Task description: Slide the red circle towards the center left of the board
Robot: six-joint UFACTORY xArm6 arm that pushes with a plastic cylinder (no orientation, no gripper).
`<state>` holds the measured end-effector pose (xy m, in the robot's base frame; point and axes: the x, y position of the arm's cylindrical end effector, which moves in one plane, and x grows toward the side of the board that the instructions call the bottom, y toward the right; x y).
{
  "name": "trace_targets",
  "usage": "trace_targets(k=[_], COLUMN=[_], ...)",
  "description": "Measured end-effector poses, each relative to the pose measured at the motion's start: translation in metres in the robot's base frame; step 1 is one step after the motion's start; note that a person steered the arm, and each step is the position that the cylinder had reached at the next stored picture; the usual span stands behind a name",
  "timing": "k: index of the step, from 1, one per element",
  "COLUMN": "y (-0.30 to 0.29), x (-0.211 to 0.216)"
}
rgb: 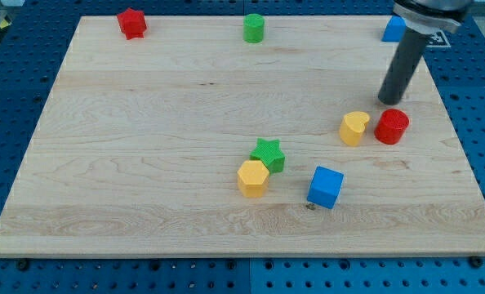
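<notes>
One red circle (pixel 391 126) sits at the frame's right, the yellow heart (pixel 354 128) just left of it. My tip (pixel 387 101) is set just behind it; no claw is fitted, so its state cannot be told. The approach step appears in hand: the tip must be brought round to the circle's right, and the heart blocks a leftward push.

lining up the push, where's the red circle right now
The red round plastic block sits at the view's right, about mid-height, just right of the yellow heart-shaped block, with my tip just behind it.

My tip (pixel 387 100) just behind the red circle (pixel 391 126), yellow heart (pixel 353 128) beside it on the wooden board (pixel 144 147).
</notes>
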<state>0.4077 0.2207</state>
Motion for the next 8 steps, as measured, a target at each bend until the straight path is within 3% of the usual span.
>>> trace_targets(k=[2, 3, 6, 8], y=[0.060, 0.026, -0.088, -0.150], x=[0.047, 0.057, 0.031, -0.011])
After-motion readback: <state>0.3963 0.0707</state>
